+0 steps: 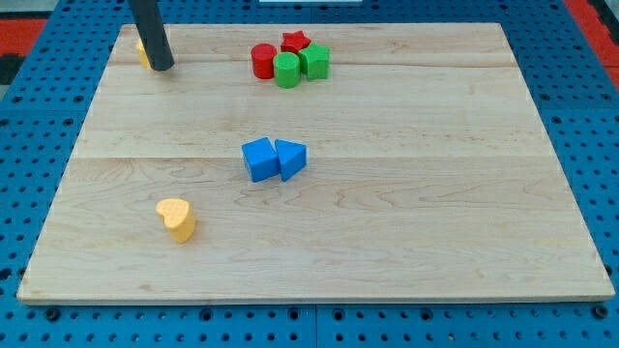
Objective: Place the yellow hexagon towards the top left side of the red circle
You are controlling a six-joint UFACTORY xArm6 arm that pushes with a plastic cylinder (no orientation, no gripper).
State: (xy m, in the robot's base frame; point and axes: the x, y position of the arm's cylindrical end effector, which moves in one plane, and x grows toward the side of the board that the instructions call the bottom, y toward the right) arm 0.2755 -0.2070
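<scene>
The yellow hexagon (142, 52) sits near the board's top left corner, mostly hidden behind my rod; only a sliver shows on the rod's left. My tip (162, 68) rests on the board right against that block, on its right side. The red circle (263, 60) stands near the top middle, well to the right of my tip. It touches a green circle (286, 70) on its right.
A red star (295, 42) and a green block (315, 61) crowd the red circle's right. A blue cube (259, 159) and blue triangle (291, 158) sit mid-board. A yellow heart (176, 218) lies at lower left. The wooden board (435, 232) rests on blue pegboard.
</scene>
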